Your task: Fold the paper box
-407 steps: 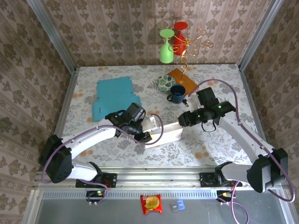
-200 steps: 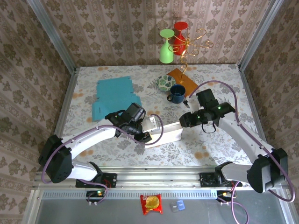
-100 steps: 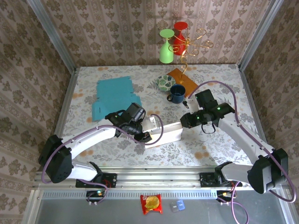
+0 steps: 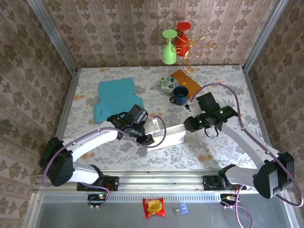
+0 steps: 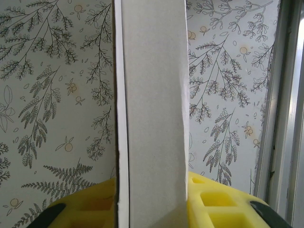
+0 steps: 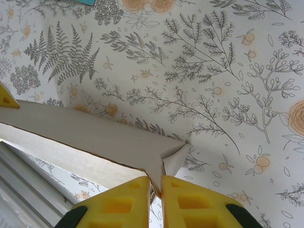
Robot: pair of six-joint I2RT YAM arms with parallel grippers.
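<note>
Item 1, box [image 4: 170,134] – white paper, partly folded, lying near the middle of the table [image 4: 213,147], between the two arms. From above it reads as a long low shape running left to right, one end at each gripper. In the left wrist view, a plain grey-white panel of the box [image 5: 152,104] stands as an upright strip up the centre of the frame. In the right wrist view, the box [image 6: 90,135] shows a long panel with a small corner flap curling at its end.

Item 2, left gripper [image 4: 148,138] – at the left end of the box; seen from the wrist, the left gripper [image 5: 152,190] has its yellow jaws pressed against both sides of the panel, clamping it.

Item 3, right gripper [image 4: 186,124] – at the right end of the box; seen from the wrist, the right gripper [image 6: 156,186] has its jaws nearly together, pinching the thin corner flap.

Item 4, surroundings – a flat blue sheet [image 4: 114,97] at the far left of the table, well apart from the box; a dark mug [image 4: 180,95] just beyond the right gripper; a patterned dish [image 4: 166,84] and an orange mat [image 4: 187,80] behind the mug; a green glass [image 4: 168,47] and a red glass [image 4: 182,34] against the back wall
</note>
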